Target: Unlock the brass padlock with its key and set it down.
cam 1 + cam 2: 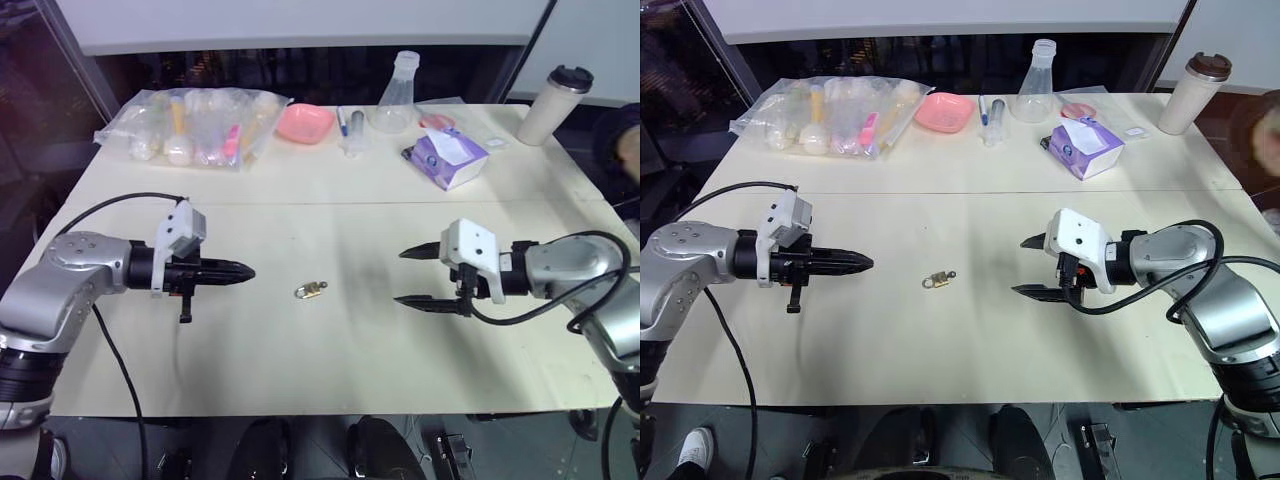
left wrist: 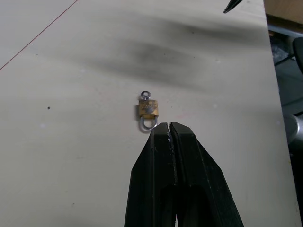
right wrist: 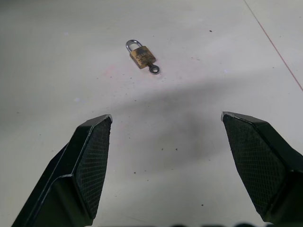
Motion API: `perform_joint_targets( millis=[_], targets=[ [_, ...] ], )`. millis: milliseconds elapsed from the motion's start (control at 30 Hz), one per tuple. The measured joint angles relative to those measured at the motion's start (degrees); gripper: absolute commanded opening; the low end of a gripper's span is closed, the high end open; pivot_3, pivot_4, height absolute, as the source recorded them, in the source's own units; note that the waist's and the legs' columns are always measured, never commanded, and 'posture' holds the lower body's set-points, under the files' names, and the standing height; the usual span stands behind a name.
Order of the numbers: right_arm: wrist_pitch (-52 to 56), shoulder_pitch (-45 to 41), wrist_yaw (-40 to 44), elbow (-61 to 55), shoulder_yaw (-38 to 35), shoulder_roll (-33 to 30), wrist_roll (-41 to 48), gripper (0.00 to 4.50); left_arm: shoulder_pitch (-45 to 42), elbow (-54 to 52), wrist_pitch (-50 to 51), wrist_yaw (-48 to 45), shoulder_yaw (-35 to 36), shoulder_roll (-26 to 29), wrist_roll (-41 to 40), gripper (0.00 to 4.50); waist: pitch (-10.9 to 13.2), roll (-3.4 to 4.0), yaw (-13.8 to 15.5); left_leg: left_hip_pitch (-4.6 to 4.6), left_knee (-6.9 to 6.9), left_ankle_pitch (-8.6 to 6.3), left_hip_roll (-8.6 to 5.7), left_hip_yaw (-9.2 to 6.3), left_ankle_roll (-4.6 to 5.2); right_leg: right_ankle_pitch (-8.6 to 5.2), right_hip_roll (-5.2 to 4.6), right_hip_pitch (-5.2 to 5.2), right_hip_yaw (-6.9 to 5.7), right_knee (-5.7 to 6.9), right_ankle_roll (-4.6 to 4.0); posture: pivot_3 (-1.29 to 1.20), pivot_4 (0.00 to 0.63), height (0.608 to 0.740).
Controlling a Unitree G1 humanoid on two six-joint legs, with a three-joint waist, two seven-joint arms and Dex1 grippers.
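Brass padlock [image 1: 310,291] lying mid-table [image 1: 330,370], key [image 3: 154,69] inserted, between pinched-closed left tool [image 1: 248,271] and wide-spread right tool [image 1: 411,277]

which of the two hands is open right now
The right hand: its two black fingers stand wide apart, pointing toward the brass padlock on the table. The left hand has its fingers pressed together into a single point.

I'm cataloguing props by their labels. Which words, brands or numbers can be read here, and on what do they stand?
None can be read.
Small brass padlock with silvery shackle: a dark mark on its face, too blurred to read.
Purple and white tissue box: print too small to read.
White tumbler with dark lid: no lettering visible.
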Motion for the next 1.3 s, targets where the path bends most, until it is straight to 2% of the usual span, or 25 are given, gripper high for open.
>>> perform_joint_targets(
  millis=[333, 467, 900, 1000, 1167, 1267, 1300],
  targets=[
    [-0.7, -0.6, 0.2, 0.7, 1.1, 0.2, -0.8, 3.83, 3.9, -0.9, -1.9, 0.1, 0.3, 0.0, 0.9, 0.0, 0.0, 0.0, 0.0, 0.0, 0.0, 0.0, 0.01, 0.0, 0.0, 0.0, 0.0, -0.02, 0.0, 0.04, 0.0, 0.0, 0.15, 0.715],
    [-1.0, -1.9, 0.2, 0.8, 1.6, 0.7, -1.2, 3.83, 2.3, -0.3, -3.1, 1.7, 0.1, -1.9, 2.2, 0.0, 0.0, -0.01, 0.2, 0.0, 0.09, 0.01, 0.01, -0.01, -0.01, 0.0, 0.0, 0.0, -0.01, 0.09, 0.0, 0.0, 0.15, 0.715],
    [-1.4, -2.0, -0.6, 0.4, 1.9, 0.8, -2.7, 3.83, 2.4, 2.7, -6.7, 1.3, -0.4, -2.4, 5.9, 0.0, 0.0, -0.01, 0.0, 0.0, 0.09, 0.01, 0.01, 0.01, 0.0, 0.0, 0.02, -0.02, 0.01, 0.1, 0.0, 0.0, 0.15, 0.715],
    [-1.1, -1.4, -1.1, -0.5, 1.9, 0.8, -2.8, 3.87, 0.6, 4.9, -6.6, 1.8, -0.6, -5.0, 6.0, 0.82, 0.0, -0.01, 0.3, -0.02, 0.16, 0.01, 0.0, 0.0, 0.0, 0.0, 0.01, 0.0, 0.0, 0.11, 0.01, 0.0, 0.15, 0.715],
    [0.6, -0.8, -2.4, -2.9, 1.5, 0.8, -2.5, 3.87, -3.1, 7.6, -8.3, 3.5, -4.6, -9.9, 8.9, 3.07, 0.0, -0.01, 0.2, -0.09, 0.49, -0.04, 0.04, -0.01, 0.07, 0.0, 0.07, 0.02, -0.01, 0.22, 0.02, 0.0, 0.15, 0.715],
    [1.7, 0.0, -3.8, -4.4, 1.3, 1.0, -2.5, 3.87, -5.5, 11.7, -11.1, 3.9, -9.5, -14.5, 12.6, 4.47, 0.0, -0.01, 0.3, -0.11, 0.64, -0.05, 0.03, -0.02, 0.09, 0.01, 0.08, 0.06, -0.01, 0.31, 0.02, 0.0, 0.15, 0.715],
    [2.1, 0.3, -4.2, -5.0, 1.2, 1.0, -2.5, 3.87, -6.3, 13.6, -12.5, 3.9, -11.2, -16.0, 14.1, 4.47, 0.0, -0.01, 0.3, -0.12, 0.69, -0.06, 0.03, -0.02, 0.1, 0.01, 0.08, 0.07, -0.01, 0.33, 0.02, 0.0, 0.15, 0.715]
  ],
)
